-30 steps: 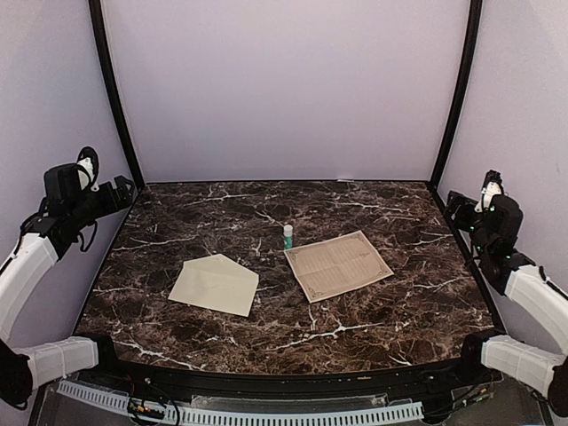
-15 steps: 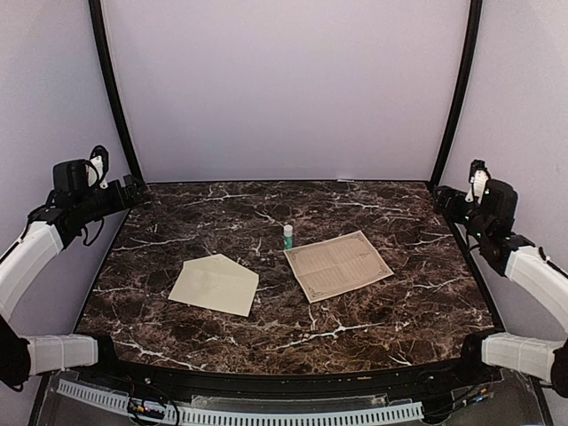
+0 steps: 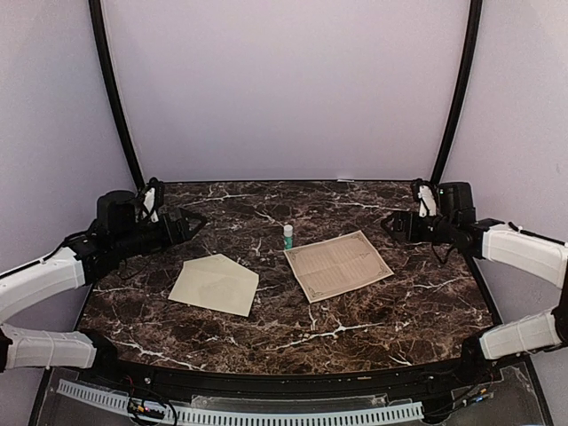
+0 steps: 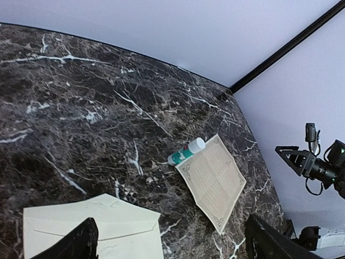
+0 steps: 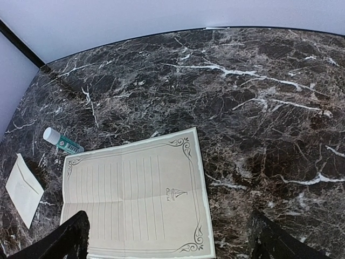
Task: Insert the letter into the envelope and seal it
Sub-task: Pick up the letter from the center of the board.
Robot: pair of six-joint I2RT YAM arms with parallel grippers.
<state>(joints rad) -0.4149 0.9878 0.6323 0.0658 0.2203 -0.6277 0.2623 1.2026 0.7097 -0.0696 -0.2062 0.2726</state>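
The letter (image 3: 338, 265), a beige bordered sheet with fold creases, lies flat right of centre on the marble table (image 3: 293, 324). The cream envelope (image 3: 214, 284) lies left of centre with its flap open. My left gripper (image 3: 182, 222) hovers open above the table's left part, behind the envelope. In its wrist view the envelope (image 4: 91, 226) sits under the wide-apart fingers (image 4: 75, 243), and the letter (image 4: 215, 181) lies farther off. My right gripper (image 3: 395, 226) hovers open to the right of the letter. Its wrist view shows the letter (image 5: 135, 199) below its spread fingers (image 5: 272, 243).
A small glue stick (image 3: 287, 236) with a teal label and white cap stands between the two papers, just behind the letter's back-left corner. Lilac walls and two black posts (image 3: 453, 106) close in the table's back and sides.
Both arms have swung in from the table's outer sides and now reach over it, the left toward the envelope, the right toward the letter. Papers and glue stick have not moved.
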